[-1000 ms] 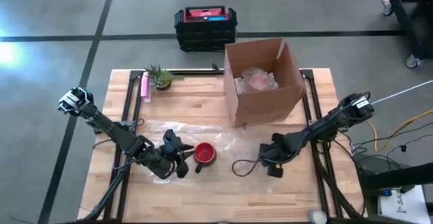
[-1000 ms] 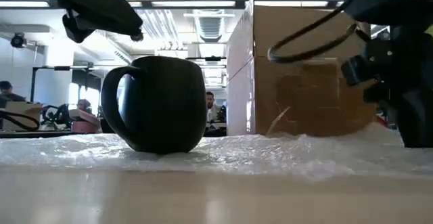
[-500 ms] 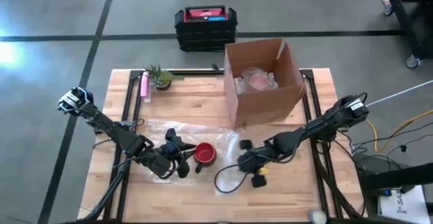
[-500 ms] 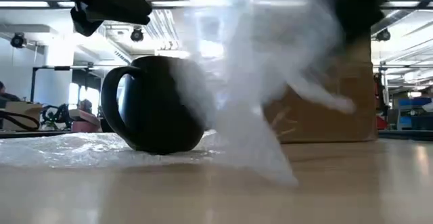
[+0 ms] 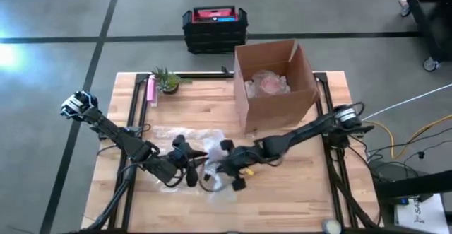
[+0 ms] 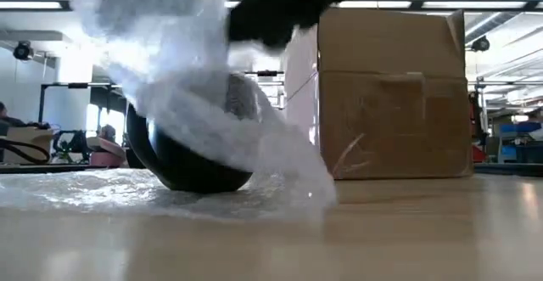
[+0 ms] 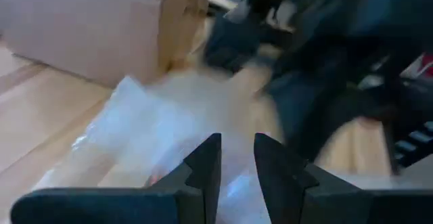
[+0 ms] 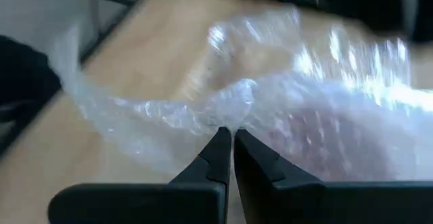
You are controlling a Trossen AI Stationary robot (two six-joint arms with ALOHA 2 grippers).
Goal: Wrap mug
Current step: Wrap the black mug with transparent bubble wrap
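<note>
Swept across from the table's right side, the right gripper (image 8: pixel 226 143), fingers pinched on the clear bubble-wrap sheet (image 6: pixel 212 137), drapes it over the dark round mug (image 6: pixel 191 166) sitting mid-table beside the open brown cardboard box (image 5: pixel 275 85). Left gripper (image 7: pixel 237 163) hovers alongside, fingers slightly apart. Wrapping looks barely half done. No legible writing.

No text, label, brand, number or sign can be read in any view. The black crate (image 5: pixel 214 27) on the floor beyond the counter (image 5: pixel 198 107) carries a red panel with a blue patch that may be a label, but nothing on it is legible from above. The cardboard box (image 6: pixel 392 94) shows only plain brown faces and a strip of tape, with no printing to be made out.
</note>
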